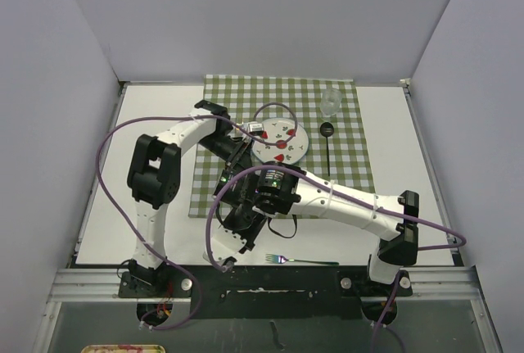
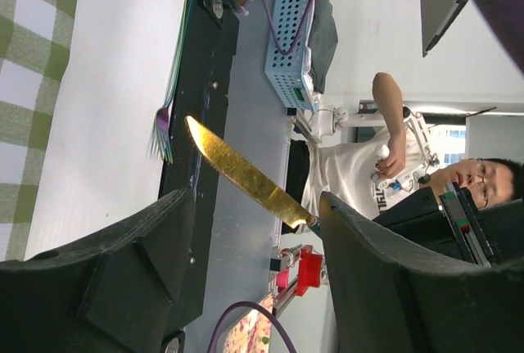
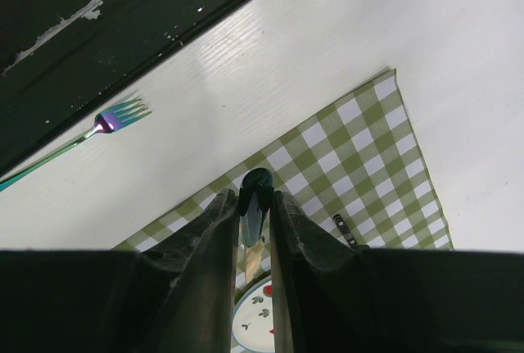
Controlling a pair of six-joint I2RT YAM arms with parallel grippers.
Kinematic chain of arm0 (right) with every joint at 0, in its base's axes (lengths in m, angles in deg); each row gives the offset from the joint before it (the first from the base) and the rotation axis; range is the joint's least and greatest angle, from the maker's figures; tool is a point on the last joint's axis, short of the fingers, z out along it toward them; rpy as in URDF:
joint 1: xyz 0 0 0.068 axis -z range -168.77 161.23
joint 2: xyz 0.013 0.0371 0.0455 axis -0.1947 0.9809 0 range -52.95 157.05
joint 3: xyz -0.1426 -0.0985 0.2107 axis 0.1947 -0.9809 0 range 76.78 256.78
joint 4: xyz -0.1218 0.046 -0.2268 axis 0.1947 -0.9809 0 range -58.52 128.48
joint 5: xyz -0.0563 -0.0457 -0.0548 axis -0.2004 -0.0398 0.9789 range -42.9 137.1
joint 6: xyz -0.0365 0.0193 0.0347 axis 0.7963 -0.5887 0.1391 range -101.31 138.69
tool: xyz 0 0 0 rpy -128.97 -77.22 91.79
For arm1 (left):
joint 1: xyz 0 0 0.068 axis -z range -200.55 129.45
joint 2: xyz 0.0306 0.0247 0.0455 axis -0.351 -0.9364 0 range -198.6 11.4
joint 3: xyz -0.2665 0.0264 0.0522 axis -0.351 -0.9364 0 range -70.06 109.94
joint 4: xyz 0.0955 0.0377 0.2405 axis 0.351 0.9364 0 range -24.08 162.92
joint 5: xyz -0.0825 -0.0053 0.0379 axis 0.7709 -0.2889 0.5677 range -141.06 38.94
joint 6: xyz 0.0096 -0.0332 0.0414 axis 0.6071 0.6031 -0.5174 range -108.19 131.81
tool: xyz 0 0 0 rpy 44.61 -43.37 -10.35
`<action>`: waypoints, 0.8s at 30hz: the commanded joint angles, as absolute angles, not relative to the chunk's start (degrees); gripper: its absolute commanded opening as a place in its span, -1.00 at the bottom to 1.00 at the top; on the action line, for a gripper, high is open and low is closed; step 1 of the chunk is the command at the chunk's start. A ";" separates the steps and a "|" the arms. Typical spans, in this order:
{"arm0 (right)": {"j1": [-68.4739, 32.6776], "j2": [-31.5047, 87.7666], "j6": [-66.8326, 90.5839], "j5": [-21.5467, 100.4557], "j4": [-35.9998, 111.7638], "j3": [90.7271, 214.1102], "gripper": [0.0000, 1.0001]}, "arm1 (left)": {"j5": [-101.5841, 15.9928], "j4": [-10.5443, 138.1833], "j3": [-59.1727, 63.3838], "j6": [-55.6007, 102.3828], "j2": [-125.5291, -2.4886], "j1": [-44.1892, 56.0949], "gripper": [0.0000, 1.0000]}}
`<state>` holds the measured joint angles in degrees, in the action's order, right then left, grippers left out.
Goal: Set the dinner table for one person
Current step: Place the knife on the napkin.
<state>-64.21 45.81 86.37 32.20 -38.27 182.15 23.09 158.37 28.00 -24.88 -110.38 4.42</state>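
Observation:
The white dinner table (image 1: 401,132) carries a green-and-white checked cloth (image 1: 348,165). On the cloth are a patterned plate (image 1: 280,142), a clear cup (image 1: 331,101) and a black spoon (image 1: 327,136). My right gripper (image 3: 255,199) is shut on the dark handle of a gold-bladed knife (image 3: 253,218) and holds it above the cloth's near left part, in front of the plate (image 3: 258,320). My left gripper (image 2: 255,226) is open. The knife blade (image 2: 241,171) crosses the gap beyond its fingertips without touching them. In the top view both grippers meet left of the plate, and the knife is hard to make out there.
An iridescent fork (image 1: 299,261) lies on the bare table near the front rail; it also shows in the right wrist view (image 3: 90,132) and the left wrist view (image 2: 162,133). The right arm (image 1: 344,201) stretches across the cloth's near part. White walls enclose the table.

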 commanded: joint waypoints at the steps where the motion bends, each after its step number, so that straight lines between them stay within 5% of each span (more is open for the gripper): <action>1: -64.53 41.94 86.59 33.16 -36.84 182.12 -1.00 | 21.56 164.97 29.55 -25.33 -111.99 3.80 0.21; 24: -64.28 41.07 86.68 35.49 -35.35 182.36 -1.00 | 26.22 164.95 25.30 -23.43 -114.21 9.38 0.21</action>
